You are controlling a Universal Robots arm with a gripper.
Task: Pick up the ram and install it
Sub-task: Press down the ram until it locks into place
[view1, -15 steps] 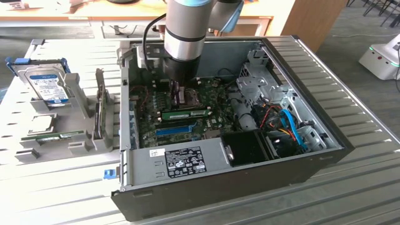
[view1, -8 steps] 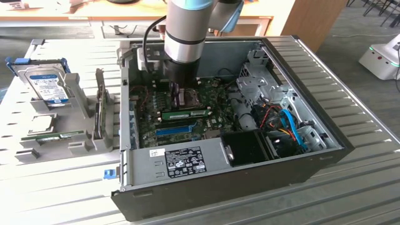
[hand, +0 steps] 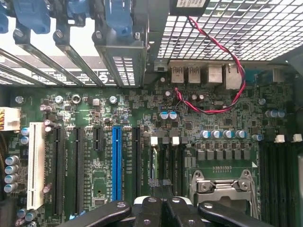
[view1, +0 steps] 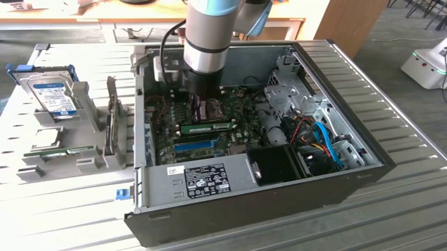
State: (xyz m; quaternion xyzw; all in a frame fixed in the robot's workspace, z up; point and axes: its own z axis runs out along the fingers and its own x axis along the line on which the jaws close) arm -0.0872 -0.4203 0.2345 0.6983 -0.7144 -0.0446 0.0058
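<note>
The ram [view1: 207,126], a narrow green stick with dark chips, stands on edge across the motherboard, between the processor socket and the blue slot [view1: 202,144]. My gripper [view1: 201,109] hangs straight down inside the open computer case, right above the ram. In the wrist view the black fingers [hand: 149,208] are pressed together, so the gripper [hand: 163,204] is shut. It sits over the black memory slots [hand: 166,161] beside the metal processor socket [hand: 222,187]. Whether the fingers touch or clamp the ram I cannot tell.
The case walls [view1: 307,68] and the drive cage [view1: 286,89] hem the arm in. Red and blue cables [view1: 325,141] lie at the exterior view's right. A grey holder [view1: 84,162] left of the case carries a hard drive [view1: 54,97], an upright card [view1: 112,120] and another green stick [view1: 64,152].
</note>
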